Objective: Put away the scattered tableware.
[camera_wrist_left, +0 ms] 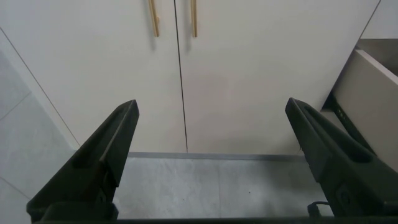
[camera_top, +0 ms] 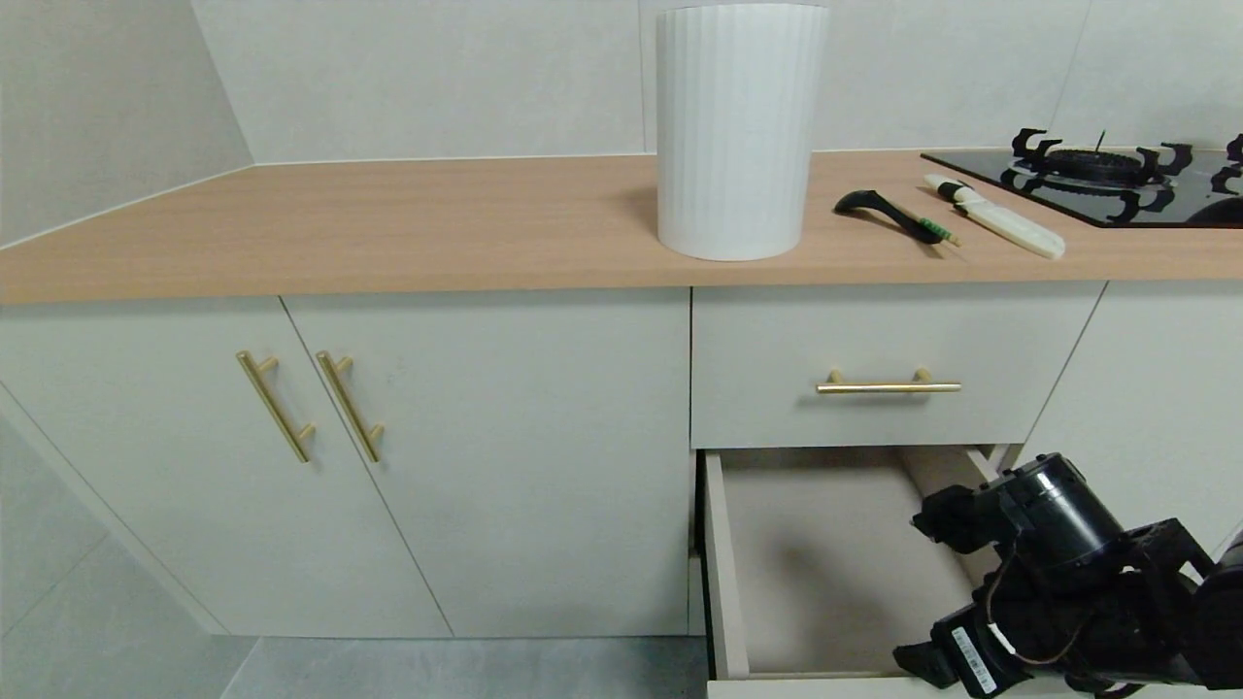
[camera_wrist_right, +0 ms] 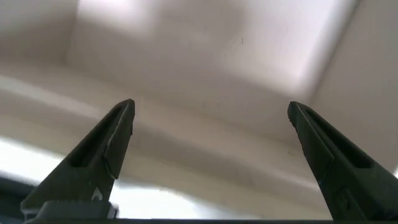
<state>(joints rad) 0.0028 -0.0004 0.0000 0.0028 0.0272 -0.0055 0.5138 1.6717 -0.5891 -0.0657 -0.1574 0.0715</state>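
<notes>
The wooden countertop (camera_top: 388,223) carries a white ribbed container (camera_top: 738,136). To its right lie a black spoon (camera_top: 879,209) and a white utensil (camera_top: 1000,221), just beside each other. The open lower drawer (camera_top: 723,573) sits below them. The right gripper (camera_wrist_right: 211,109) is at this drawer, well below the tableware, with its fingers spread wide and nothing held. The left gripper (camera_wrist_left: 211,109), equally wide and unloaded, faces the cabinet doors (camera_wrist_left: 249,68) on the left.

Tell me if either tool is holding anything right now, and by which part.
Nothing is held. The left tool and the right tool both stand open with empty gaps.
</notes>
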